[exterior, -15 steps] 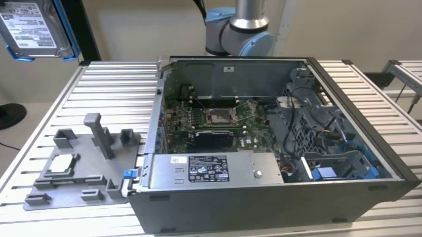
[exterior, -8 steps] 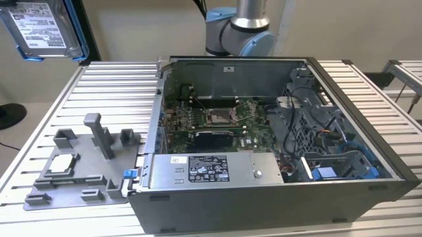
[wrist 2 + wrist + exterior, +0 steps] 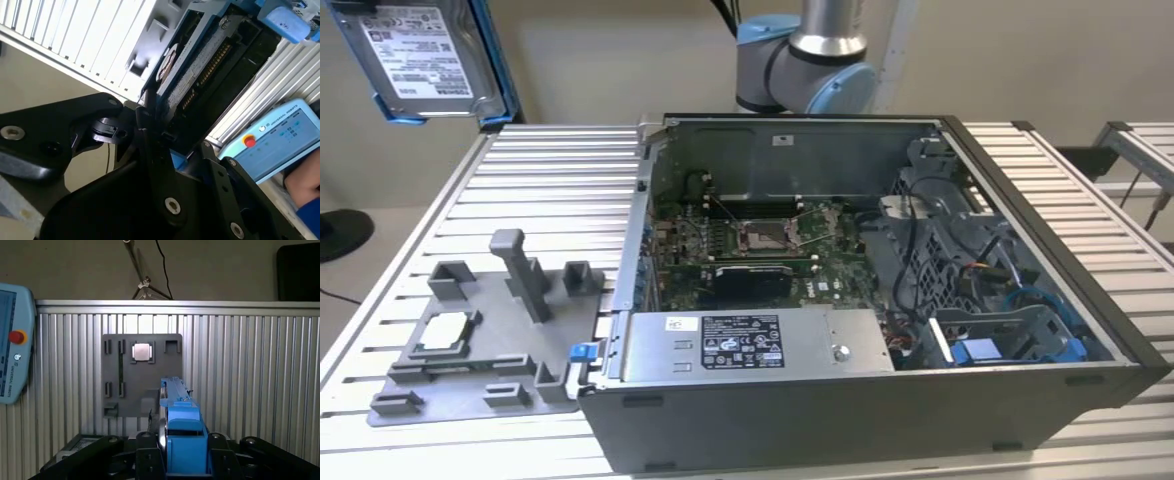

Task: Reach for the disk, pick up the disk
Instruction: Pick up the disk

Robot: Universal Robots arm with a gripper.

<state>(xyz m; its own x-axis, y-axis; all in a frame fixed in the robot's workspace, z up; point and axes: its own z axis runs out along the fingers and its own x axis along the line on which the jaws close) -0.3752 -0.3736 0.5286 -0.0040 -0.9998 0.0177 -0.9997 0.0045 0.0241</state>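
Closest to the lens in both wrist views sits your gripper (image 3: 181,442), its black linkage clamped on the disk (image 3: 172,390), which runs edge-on between the fingers with its blue bracket (image 3: 185,422) in the grip.

Working down in size:
- The ribbed metal table (image 3: 520,170) carries everything.
- On it stands the open computer case (image 3: 854,400), with its motherboard (image 3: 761,235) exposed.
- Beside the case, toward the exterior view's left, lies the grey plastic stand (image 3: 480,340) with its upright posts.
- The small silver processor chip (image 3: 447,330) rests in one of the stand's pockets.

The disk (image 3: 434,55) is off all of these. You have it high in the air at the exterior view's upper left, label facing the camera, well apart from case and stand.

I judge it a dense, rigid slab. It will not flex, but its smooth metal faces can slip, and it will not forgive a knock. Your best hold is across the bracketed edges, as now, clear of the bare circuit board (image 3: 200,65) on its underside.
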